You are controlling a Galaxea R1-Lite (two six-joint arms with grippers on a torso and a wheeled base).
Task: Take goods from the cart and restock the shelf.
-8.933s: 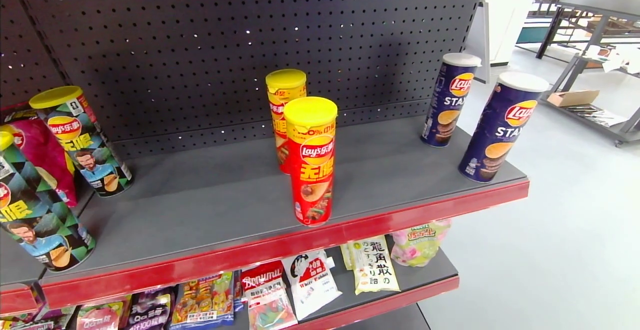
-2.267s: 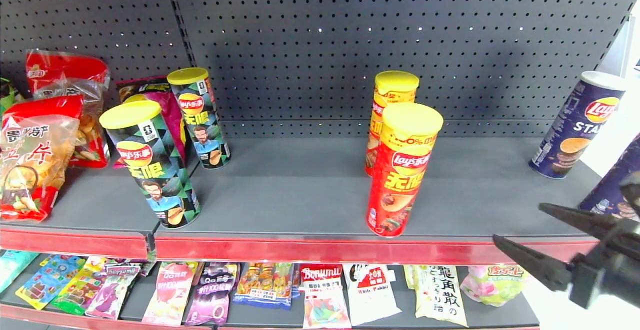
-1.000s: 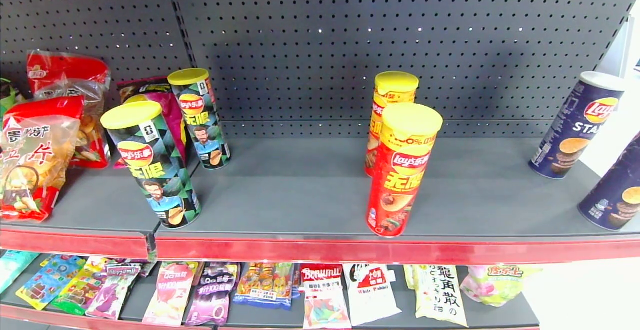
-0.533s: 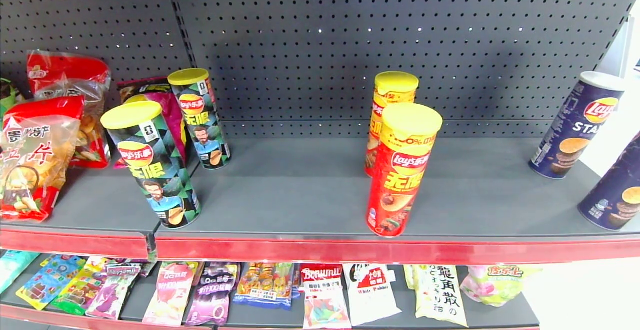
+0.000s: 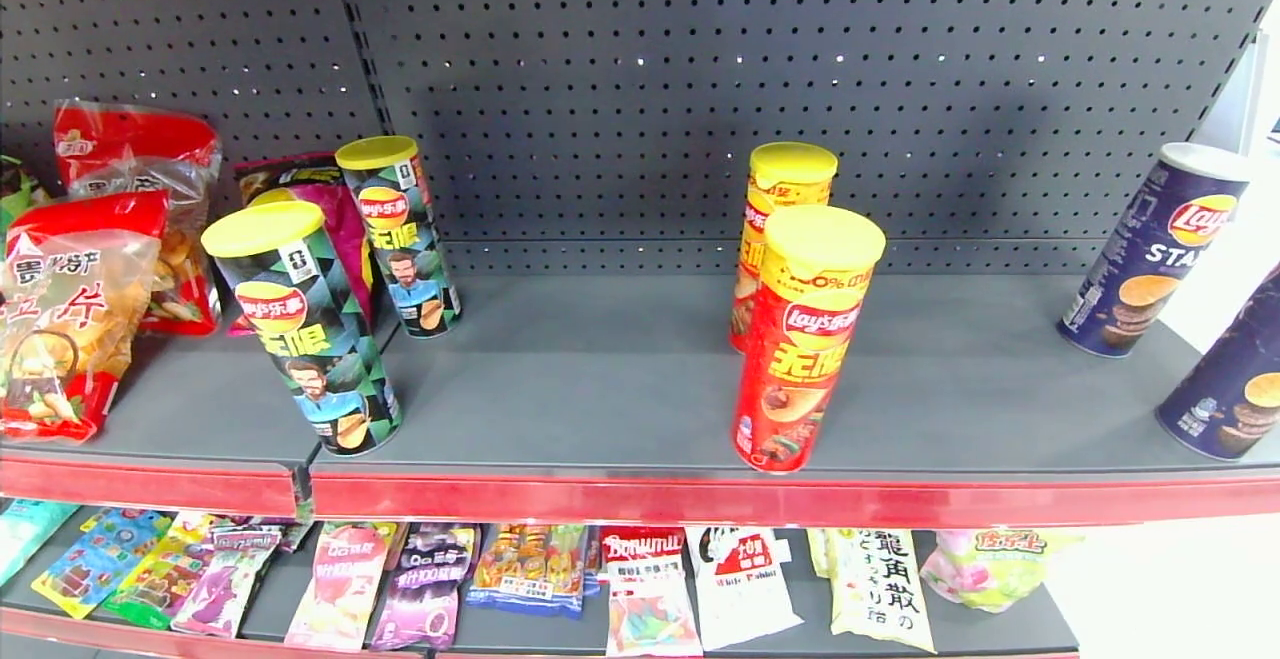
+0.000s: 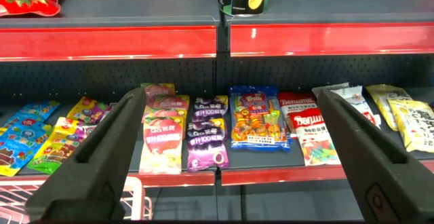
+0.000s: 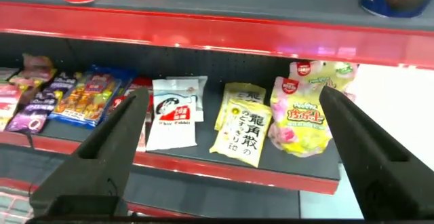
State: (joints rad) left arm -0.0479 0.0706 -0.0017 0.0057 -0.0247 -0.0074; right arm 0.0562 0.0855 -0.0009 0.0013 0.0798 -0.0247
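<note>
A pegboard panel [image 5: 640, 89] backs the dark shelf [image 5: 600, 379], whose middle stretch lies bare. Below it, the lower shelf [image 6: 271, 175] is lined with candy packets [image 6: 254, 119]. Snack bags [image 5: 70, 309] fill the upper shelf's left end, with two green cans [image 5: 305, 329] beside them. Two red cans [image 5: 805, 339] stand in file right of the middle, the nearer one at the front edge. Two blue cans [image 5: 1150, 249] stand at the right end. The left gripper [image 6: 231, 94] and right gripper [image 7: 234, 94] hang before the lower shelf, both spread wide and empty.

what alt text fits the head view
A dark grey metal shelf with a red front lip holds upright chip tubes in pairs: green-patterned tubes at left, red tubes mid-shelf, navy tubes at right. Snack packets line the shelf below.
</note>
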